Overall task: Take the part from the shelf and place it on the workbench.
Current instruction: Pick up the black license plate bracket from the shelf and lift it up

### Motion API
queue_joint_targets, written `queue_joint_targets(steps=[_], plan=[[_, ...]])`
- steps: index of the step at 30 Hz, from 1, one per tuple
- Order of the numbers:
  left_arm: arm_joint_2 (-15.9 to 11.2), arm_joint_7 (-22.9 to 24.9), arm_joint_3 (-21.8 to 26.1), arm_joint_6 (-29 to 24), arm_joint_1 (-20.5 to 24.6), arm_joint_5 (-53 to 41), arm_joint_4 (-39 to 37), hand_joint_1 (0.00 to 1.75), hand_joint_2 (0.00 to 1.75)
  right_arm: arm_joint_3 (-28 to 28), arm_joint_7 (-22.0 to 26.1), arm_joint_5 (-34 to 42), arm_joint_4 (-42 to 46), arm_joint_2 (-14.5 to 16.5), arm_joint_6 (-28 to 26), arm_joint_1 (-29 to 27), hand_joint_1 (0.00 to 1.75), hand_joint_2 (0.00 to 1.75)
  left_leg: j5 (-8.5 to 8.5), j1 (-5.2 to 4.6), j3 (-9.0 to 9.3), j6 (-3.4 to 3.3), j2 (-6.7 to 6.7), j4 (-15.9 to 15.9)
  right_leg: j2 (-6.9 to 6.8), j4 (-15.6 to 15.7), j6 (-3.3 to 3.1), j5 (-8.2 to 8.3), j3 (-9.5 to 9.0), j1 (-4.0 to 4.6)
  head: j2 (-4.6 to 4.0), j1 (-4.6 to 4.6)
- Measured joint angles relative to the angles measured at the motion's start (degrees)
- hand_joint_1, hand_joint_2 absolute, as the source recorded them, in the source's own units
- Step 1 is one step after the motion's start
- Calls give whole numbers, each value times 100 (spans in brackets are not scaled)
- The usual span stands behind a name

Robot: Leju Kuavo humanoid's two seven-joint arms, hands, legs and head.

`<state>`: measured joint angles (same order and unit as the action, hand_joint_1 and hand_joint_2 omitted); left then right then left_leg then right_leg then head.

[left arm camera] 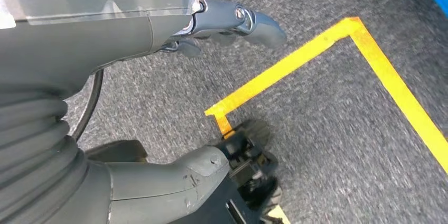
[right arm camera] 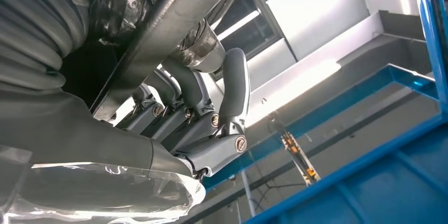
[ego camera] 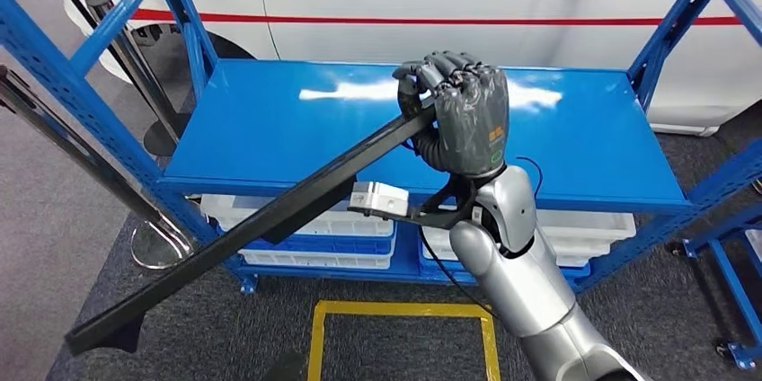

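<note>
Closest to me, down at six o'clock in the head view, there's the yellow floor marking on the grey carpet, and my left hand hangs over that same carpet with nothing in it; I can't tell whether its fingers are curled or apart. Moving up, my right hand sits near centre, fingers wrapped tight around one end of the part, a long dark bar. From the grip the bar slants down toward eight o'clock, its free end low at the left, out past the blue shelf. The right wrist view shows the fingers curled over the bar's edge, so the hold looks firm to me. Beyond the hand the shelf board runs across from nine to three, white bins beneath it, and a white car at twelve behind everything. I reckon I'm at the carry-off stage. Holding one end means a long lever, so I want a slow turn, wrist steady, watching that low end against the left upright.
</note>
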<state>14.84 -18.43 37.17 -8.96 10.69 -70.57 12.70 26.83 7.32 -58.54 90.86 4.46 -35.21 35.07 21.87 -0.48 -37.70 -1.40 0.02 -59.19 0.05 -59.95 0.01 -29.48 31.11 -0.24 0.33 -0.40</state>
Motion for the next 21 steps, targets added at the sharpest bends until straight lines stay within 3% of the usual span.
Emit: queue_joint_targets(steps=[2, 4, 6, 7, 8, 9, 11, 13, 14, 16, 17, 18, 19, 21], plan=[[5, -1, -5, -1, -3, -3, 1, 0, 175, -1, -2, 1, -42, 7, 1, 20, 175, 175, 69, 18, -50, 68, -9, -69, -17, 31, -85, 95, 62, -15, 0, -1], [5, 1, -7, -2, -8, -3, 1, 0, 175, -1, -5, 3, -75, 18, 1, 42, 175, 175, 493, 43, -170, 133, -16, -442, -34, 52, -163, 215, 175, -33, 0, -5], [9, 5, -10, -2, -8, -3, 0, 0, 175, -1, -13, 7, -98, 28, -3, 50, 175, 175, 1012, 64, -328, 182, -15, -1128, -35, 45, -192, 337, 334, -27, 0, -9], [11, 13, -13, -2, -7, -2, 0, 0, 175, -1, -17, 11, -109, 30, -10, 49, 175, 175, 1128, 71, -360, 194, -15, -1420, -35, 40, -191, 399, 422, -23, 0, -10], [14, 22, -17, -2, -6, 1, 1, 0, 175, -2, -22, 20, -119, 32, -20, 48, 175, 175, 1119, 73, -325, 196, -15, -1571, -35, 34, -186, 461, 510, -21, 0, -9], [16, 30, -23, -2, -4, 8, 1, 0, 175, -6, -28, 37, -128, 32, -37, 48, 175, 175, 1000, 73, -203, 189, -15, -1537, -35, 25, -180, 520, 595, -19, 0, -10], [17, 37, -34, -3, 9, 29, 2, 0, 175, -25, -41, 75, -134, 32, -68, 51, 175, 175, 736, 66, 280, 146, -18, -979, -33, 6, -159, 627, 733, -15, 0, -10], [16, 34, -37, -18, 56, 68, 2, 0, 175, -70, -49, 127, -133, 27, -83, 85, 175, 175, 746, 37, 794, 86, -24, -227, -34, 0, -114, 733, 818, -6, 0, -9], [15, 32, -37, -32, 90, 100, 2, 0, 175, -102, -50, 169, -133, 22, -84, 117, 175, 175, 798, 18, 928, 58, -27, 11, -39, 13, -83, 795, 842, -8, 0, -9], [15, 28, -35, -64, 137, 166, 2, 0, 175, -172, -48, 281, -133, 0, -85, 181, 175, 175, 763, 12, 946, 9, -23, 193, -44, 71, -14, 915, 872, -10, 0, -8], [15, 28, -33, -79, 144, 193, 2, 0, 175, -204, -44, 331, -133, -18, -86, 201, 175, 175, 686, 23, 909, -26, -10, 227, -41, 72, 16, 892, 896, -14, 0, -8], [14, 27, -32, -93, 144, 221, 2, 0, 175, -241, -39, 374, -132, -43, -90, 213, 175, 175, 604, 36, 862, -71, 8, 259, -34, -11, 41, 757, 946, -16, 0, -7], [12, 24, -30, -107, 143, 247, 2, 0, 175, -280, -28, 406, -132, -72, -95, 220, 175, 175, 527, 49, 806, -113, 26, 278, -26, -206, 62, 516, 1024, -22, 0, -6], [11, 5, -28, -125, 131, 292, 2, 0, 175, -356, 0, 457, -133, -131, -103, 227, 175, 175, 405, 36, 638, -161, 44, 256, -17, -884, 101, -43, 1216, -43, 0, -5]])
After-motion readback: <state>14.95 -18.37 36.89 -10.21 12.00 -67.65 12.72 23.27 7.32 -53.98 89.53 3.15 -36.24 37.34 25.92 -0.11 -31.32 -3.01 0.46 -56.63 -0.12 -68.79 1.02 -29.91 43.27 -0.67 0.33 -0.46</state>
